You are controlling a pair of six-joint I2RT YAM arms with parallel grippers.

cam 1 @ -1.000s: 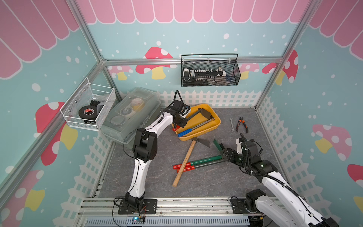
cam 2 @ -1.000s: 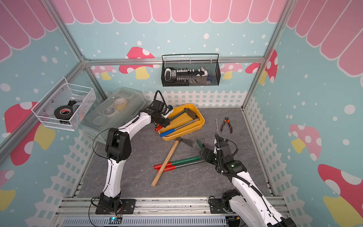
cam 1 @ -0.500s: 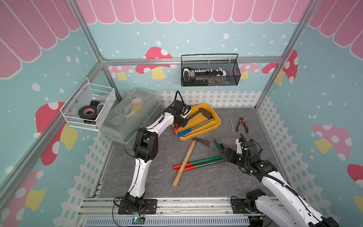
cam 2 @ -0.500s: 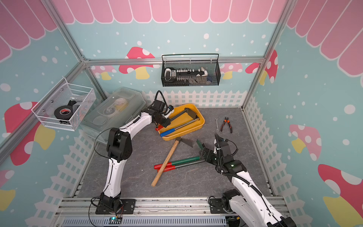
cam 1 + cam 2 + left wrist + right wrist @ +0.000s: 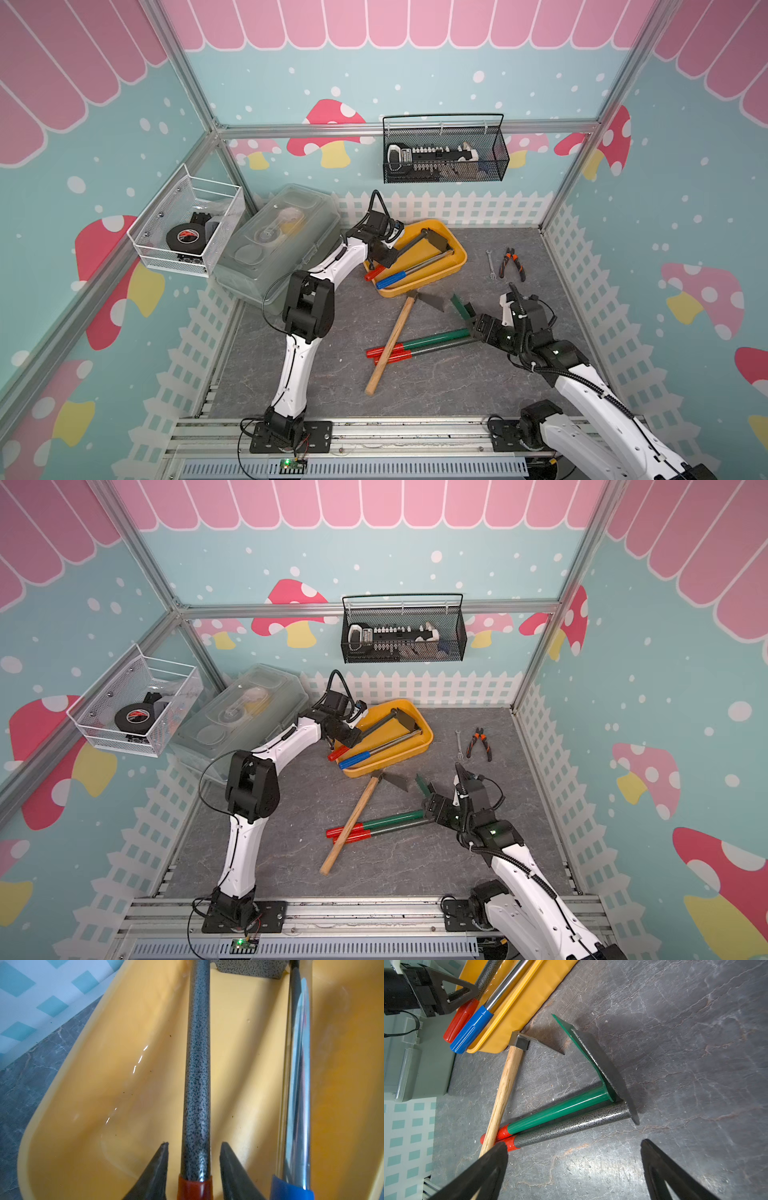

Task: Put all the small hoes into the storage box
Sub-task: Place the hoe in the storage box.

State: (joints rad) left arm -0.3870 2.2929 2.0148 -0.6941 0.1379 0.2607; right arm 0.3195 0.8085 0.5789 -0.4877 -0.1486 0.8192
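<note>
Speckled, red-gripped small hoe point(image 5: 410, 245) lies diagonally in the yellow storage box point(image 5: 417, 286).

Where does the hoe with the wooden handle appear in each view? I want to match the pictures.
Both top views: the wooden-handled hoe lies mid-floor, its head beside the yellow storage box.
Left wrist: not in it; only the inside of the yellow storage box and two tool shafts show.
Right wrist: the wooden-handled hoe runs from the box's corner across two red grips.
Shared landmark: the yellow storage box, seen in every view.
</note>
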